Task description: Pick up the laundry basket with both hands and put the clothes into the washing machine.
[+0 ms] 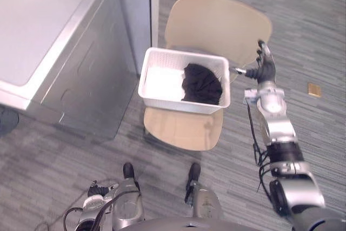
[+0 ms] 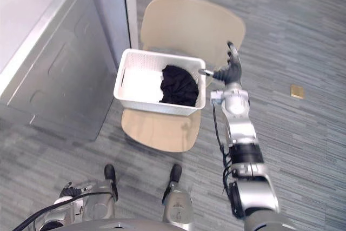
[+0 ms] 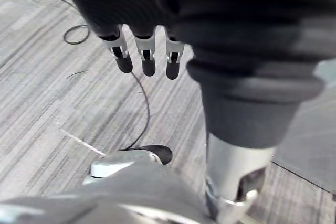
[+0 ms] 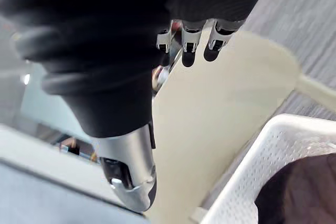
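**Basket waits on the chair as one hand lines up**

We see the white laundry basket [image 1: 178,103] sitting mouth-up on the beige chair [image 1: 184,129], black clothes [image 1: 201,84] heaped in its right half. Its long axis runs across the seat, one short end toward the washing machine [image 1: 48,36]. The other end faces the right hand [image 1: 264,66], raised just beside it with fingers straight and empty, likely to take that end. The left hand [image 3: 148,59] hangs low, fingers relaxed.

Right arm stretched forward, right hand [image 1: 264,64] upright, fingers [image 4: 190,45] straight; left hand [image 3: 148,59] low, fingers [image 3: 172,62] relaxed.
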{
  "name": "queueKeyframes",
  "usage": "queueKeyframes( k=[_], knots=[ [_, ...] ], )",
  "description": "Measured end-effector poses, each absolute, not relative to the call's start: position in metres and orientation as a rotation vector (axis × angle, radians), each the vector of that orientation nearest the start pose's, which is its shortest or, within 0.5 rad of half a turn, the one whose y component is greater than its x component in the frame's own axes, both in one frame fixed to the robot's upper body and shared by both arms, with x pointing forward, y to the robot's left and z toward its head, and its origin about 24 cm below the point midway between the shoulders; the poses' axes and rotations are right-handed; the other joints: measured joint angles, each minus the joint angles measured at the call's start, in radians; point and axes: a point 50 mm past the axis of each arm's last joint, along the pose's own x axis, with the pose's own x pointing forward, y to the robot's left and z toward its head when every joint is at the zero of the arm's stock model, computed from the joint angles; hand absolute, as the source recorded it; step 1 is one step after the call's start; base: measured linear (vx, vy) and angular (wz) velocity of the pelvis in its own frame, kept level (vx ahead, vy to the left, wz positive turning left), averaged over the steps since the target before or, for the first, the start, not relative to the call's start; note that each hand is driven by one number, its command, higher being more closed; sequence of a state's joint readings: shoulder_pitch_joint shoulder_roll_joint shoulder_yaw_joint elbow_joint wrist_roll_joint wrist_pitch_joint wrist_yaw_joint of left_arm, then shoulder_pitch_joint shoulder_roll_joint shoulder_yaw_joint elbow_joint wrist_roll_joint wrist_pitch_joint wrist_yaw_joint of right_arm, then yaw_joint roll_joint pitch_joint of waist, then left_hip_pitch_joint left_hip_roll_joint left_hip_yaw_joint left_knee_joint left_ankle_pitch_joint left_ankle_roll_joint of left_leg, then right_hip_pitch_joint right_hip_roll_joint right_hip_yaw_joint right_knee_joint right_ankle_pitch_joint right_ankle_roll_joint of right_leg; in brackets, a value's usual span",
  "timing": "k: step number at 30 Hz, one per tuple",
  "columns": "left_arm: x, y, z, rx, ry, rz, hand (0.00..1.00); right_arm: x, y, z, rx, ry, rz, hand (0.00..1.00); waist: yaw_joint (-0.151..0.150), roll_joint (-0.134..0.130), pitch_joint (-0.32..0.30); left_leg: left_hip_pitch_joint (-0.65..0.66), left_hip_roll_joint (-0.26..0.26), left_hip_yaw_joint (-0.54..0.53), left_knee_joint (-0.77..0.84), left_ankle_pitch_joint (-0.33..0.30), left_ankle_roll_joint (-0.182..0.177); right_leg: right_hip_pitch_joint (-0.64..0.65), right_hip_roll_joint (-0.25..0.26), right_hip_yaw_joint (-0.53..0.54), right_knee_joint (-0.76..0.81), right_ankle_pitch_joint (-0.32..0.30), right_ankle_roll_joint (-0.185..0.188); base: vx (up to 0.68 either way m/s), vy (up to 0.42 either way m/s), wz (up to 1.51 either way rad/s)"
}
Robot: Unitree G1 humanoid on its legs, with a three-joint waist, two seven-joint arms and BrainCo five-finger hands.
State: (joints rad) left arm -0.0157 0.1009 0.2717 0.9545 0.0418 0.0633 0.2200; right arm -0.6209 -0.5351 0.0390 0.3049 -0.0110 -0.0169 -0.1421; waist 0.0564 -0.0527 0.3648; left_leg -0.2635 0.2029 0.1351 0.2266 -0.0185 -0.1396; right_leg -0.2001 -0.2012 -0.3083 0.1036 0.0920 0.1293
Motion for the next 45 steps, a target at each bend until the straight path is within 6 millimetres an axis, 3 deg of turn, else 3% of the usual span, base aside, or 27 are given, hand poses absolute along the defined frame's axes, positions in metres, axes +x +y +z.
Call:
queueKeyframes(
  k=[4,9,17,22,30,34,45],
  knots=[
    [0.143,0.244,-0.134,0.137,0.978,0.503,0.0,0.36,-0.208,0.216,-0.642,-0.432,-0.088,0.0,0.023,-0.04,0.071,-0.06,-0.001,-0.028,0.017,0.013,0.001,-0.042,0.0,-0.011,0.02,0.001,-0.002,-0.06,0.004,0.16],
    [0.144,0.248,-0.133,0.165,0.984,0.514,0.0,0.364,-0.189,0.211,-0.802,-0.421,0.011,0.0,0.041,-0.065,0.098,-0.154,-0.002,-0.071,0.049,0.015,0.002,-0.097,0.001,-0.039,0.029,0.003,-0.006,-0.04,0.008,0.15],
    [0.175,0.255,-0.116,0.195,0.887,0.556,0.0,0.389,-0.2,0.258,-0.88,-0.412,-0.114,0.0,0.054,-0.086,0.12,-0.261,0.004,-0.099,0.05,0.044,0.003,-0.188,0.012,-0.056,0.027,0.023,-0.03,-0.03,-0.004,0.03],
    [0.188,0.258,-0.109,0.174,0.843,0.597,0.0,0.396,-0.217,0.269,-0.875,-0.363,-0.23,0.0,0.061,-0.092,0.129,-0.303,0.013,-0.108,0.05,0.053,-0.001,-0.219,0.028,-0.059,0.012,0.036,-0.04,0.0,-0.009,-0.02],
    [0.201,0.255,-0.102,0.153,0.808,0.616,0.0,0.404,-0.24,0.267,-0.845,-0.253,-0.331,0.0,0.07,-0.091,0.132,-0.349,0.02,-0.124,0.031,0.077,-0.004,-0.256,0.041,-0.072,-0.006,0.049,-0.049,0.01,-0.005,0.01],
    [0.203,0.254,-0.102,0.147,0.805,0.617,0.0,0.406,-0.252,0.252,-0.767,-0.168,-0.37,0.0,0.074,-0.091,0.133,-0.363,0.02,-0.134,0.03,0.081,-0.004,-0.256,0.044,-0.085,-0.013,0.051,-0.049,0.01,0.008,0.06],
    [0.216,0.251,-0.094,0.17,0.764,0.591,0.0,0.407,-0.273,0.211,-0.773,0.047,-0.408,0.0,0.082,-0.081,0.14,-0.384,0.019,-0.135,-0.041,0.13,-0.007,-0.305,0.047,-0.089,-0.02,0.059,-0.057,0.0,-0.001,0.0]
  ],
)
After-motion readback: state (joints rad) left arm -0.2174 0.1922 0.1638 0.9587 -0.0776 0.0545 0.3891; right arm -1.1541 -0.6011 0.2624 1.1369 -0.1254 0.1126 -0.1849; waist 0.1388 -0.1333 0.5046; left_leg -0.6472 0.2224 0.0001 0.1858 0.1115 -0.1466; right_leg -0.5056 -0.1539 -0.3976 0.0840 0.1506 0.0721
